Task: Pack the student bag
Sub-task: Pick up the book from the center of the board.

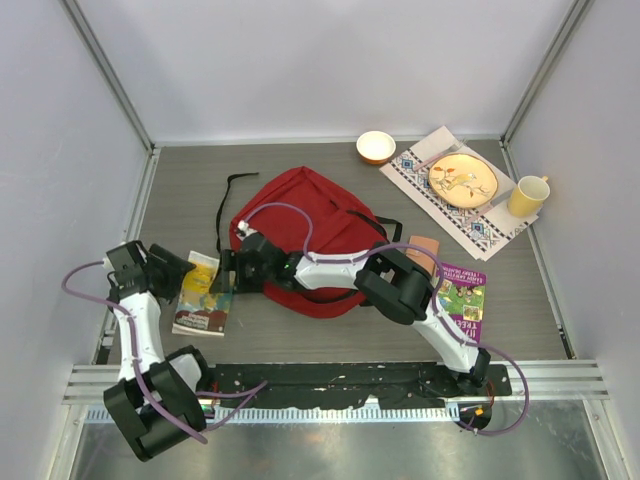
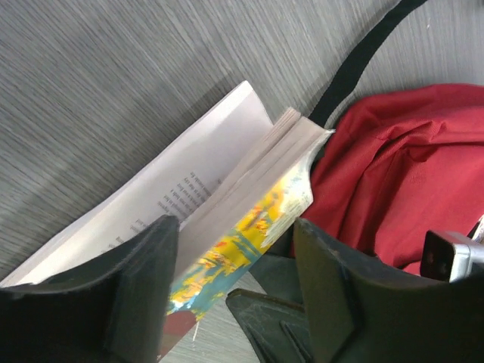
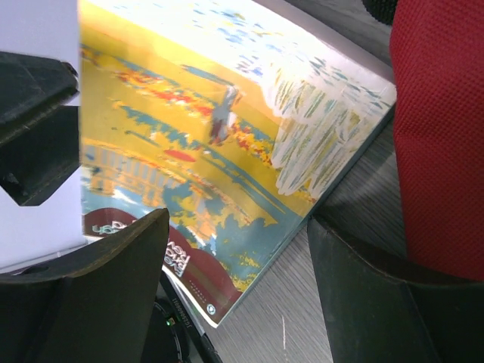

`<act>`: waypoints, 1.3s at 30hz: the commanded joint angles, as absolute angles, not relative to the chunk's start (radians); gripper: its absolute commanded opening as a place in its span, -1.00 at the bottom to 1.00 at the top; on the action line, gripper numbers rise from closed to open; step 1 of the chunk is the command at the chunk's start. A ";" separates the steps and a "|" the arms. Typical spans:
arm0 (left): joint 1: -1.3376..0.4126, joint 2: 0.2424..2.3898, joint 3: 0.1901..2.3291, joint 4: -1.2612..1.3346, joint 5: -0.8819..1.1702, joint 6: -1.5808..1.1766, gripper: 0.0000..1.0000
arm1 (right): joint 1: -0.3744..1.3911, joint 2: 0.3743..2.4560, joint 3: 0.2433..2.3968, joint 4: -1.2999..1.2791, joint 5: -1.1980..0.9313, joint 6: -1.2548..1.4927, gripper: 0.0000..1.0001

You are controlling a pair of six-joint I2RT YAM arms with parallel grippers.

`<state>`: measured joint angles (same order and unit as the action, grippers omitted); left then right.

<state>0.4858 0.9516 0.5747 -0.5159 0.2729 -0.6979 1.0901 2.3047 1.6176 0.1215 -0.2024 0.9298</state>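
Student bag (image 1: 318, 225): solid red, fine mesh weave up close; straps (image 1: 226, 205) black.
Paperback (image 1: 203, 295), at the bag's 8 o'clock: yellow cover with blue and orange streaks, dark red band across one end; pages white, print black.
Second book (image 1: 462, 302), 4 o'clock: purple border, green-yellow picture.
Bowl (image 1: 376, 147), 1 o'clock: orange outside, white inside.
Plate (image 1: 462, 180), 2 o'clock: amber, pale sprig motif; cloth (image 1: 478, 232) under it white with dark geometric bands.
Mug (image 1: 527, 196): yellow.
Table (image 1: 180, 190): grey wood-grain.

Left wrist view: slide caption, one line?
Open left fingers flank a fanned yellow book beside the red student bag.
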 commanded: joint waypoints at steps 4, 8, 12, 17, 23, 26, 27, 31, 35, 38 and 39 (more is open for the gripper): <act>0.482 1.008 0.564 -0.525 0.388 -0.701 0.10 | 1.074 2.327 1.629 0.097 -0.172 0.917 0.59; 0.483 1.045 0.569 -0.515 0.391 -0.686 0.17 | 1.069 2.322 1.621 0.106 -0.179 0.919 0.58; 0.482 1.069 0.565 -0.496 0.408 -0.683 0.03 | 1.069 2.324 1.615 0.115 -0.189 0.920 0.58; 0.482 1.086 0.566 -0.485 0.429 -0.675 -0.60 | 1.068 2.321 1.612 0.132 -0.204 0.922 0.58; 0.483 1.071 0.589 -0.512 0.477 -0.667 -1.00 | 1.069 2.293 1.579 0.181 -0.230 0.922 0.58; 0.482 1.008 0.639 -0.563 0.489 -0.663 -1.00 | 1.068 2.246 1.548 0.202 -0.241 0.894 0.58; 0.482 0.985 0.656 -0.577 0.491 -0.663 -1.00 | 1.068 2.229 1.536 0.204 -0.238 0.887 0.58; 0.482 0.888 0.748 -0.632 0.488 -0.658 -1.00 | 1.065 2.137 1.511 0.201 -0.229 0.858 0.58; 0.482 0.828 0.850 -0.664 0.512 -0.661 -1.00 | 1.054 2.042 1.442 0.218 -0.213 0.848 0.59; 0.483 0.805 0.888 -0.655 0.566 -0.666 -1.00 | 1.025 1.961 1.389 0.250 -0.230 0.854 0.60; 0.483 0.802 0.890 -0.643 0.586 -0.681 -1.00 | 1.016 1.939 1.373 0.273 -0.257 0.859 0.60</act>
<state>0.4843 0.8345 0.8200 -0.6781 0.4454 -0.6456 1.0443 2.0899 1.4181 0.1944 -0.2165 0.8764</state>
